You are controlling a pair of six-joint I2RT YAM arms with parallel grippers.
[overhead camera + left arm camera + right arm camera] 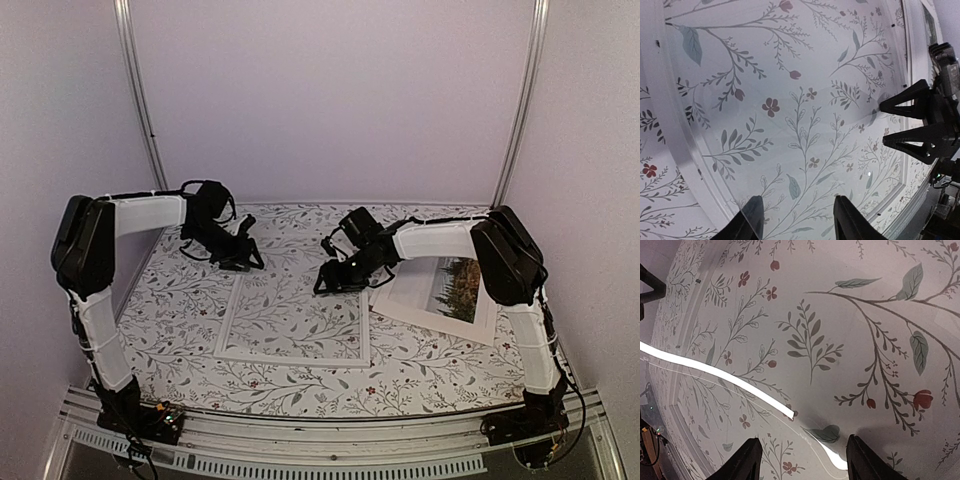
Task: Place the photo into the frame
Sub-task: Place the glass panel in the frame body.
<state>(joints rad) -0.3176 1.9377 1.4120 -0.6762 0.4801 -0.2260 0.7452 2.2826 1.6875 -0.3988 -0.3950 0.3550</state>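
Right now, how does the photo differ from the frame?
The frame is an outline with the floral tablecloth showing through; the photo is a solid sheet bearing a landscape. The frame lies centred and square-on; the photo lies right of it, askew. Both are white-edged rectangles lying flat.

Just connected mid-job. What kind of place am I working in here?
Probably an enclosed robot test booth, not a home: plain pale walls, metal corner rails, and a floral-covered table with the frame and the photo lying flat on it.
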